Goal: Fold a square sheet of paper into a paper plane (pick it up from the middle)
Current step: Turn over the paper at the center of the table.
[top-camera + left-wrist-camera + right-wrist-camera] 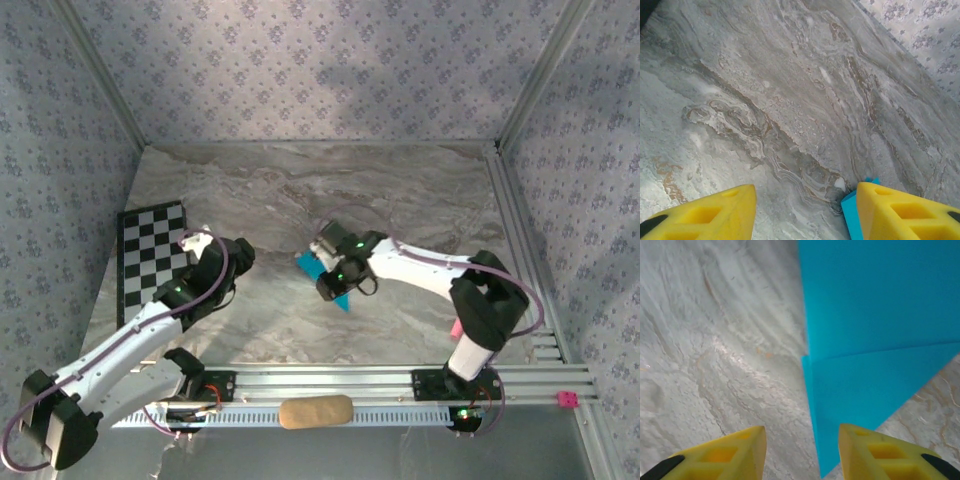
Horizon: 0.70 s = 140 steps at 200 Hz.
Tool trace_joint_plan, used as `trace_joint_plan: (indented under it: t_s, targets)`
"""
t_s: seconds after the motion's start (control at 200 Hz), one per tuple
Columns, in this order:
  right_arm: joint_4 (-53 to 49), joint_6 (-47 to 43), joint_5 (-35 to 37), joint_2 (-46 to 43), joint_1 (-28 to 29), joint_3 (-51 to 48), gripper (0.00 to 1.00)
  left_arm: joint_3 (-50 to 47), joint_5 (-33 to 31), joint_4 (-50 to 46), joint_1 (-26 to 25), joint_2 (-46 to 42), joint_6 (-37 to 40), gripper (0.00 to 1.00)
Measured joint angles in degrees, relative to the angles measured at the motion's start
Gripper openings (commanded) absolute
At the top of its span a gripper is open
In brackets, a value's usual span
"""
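R gripper jaws apart over paper; L gripper likewise, empty.

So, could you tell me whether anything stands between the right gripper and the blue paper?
Nothing visible does: the right gripper is directly over the blue paper, fingers open, at its edge on the table.

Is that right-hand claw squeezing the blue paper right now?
No: the right gripper holds its yellow fingers apart, with nothing between them, and the creased turquoise paper lies on the marble table beneath.
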Motion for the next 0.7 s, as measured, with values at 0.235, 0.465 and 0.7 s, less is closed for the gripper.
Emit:
trace_joint_plan:
  t_s: [0.235, 0.465, 0.7]
  targets:
    - [7.54, 3.85, -17.27, 2.54, -11.61, -3.5, 0.06, 0.02, 7.87, 3.32, 0.42, 6.45, 2.62, 0.5]
    - [9.81, 6.27, -22.1, 9.75, -11.8, -3.28, 0.05, 0.13, 16.85, 6.78, 0.68, 13.97, 4.68, 0.41]
    - [12.79, 15.96, -20.44, 10.21, -11.37, -4.76, 0.05, 4.15, 26.49, 11.56, 0.66, 22.67, 6.19, 0.28]
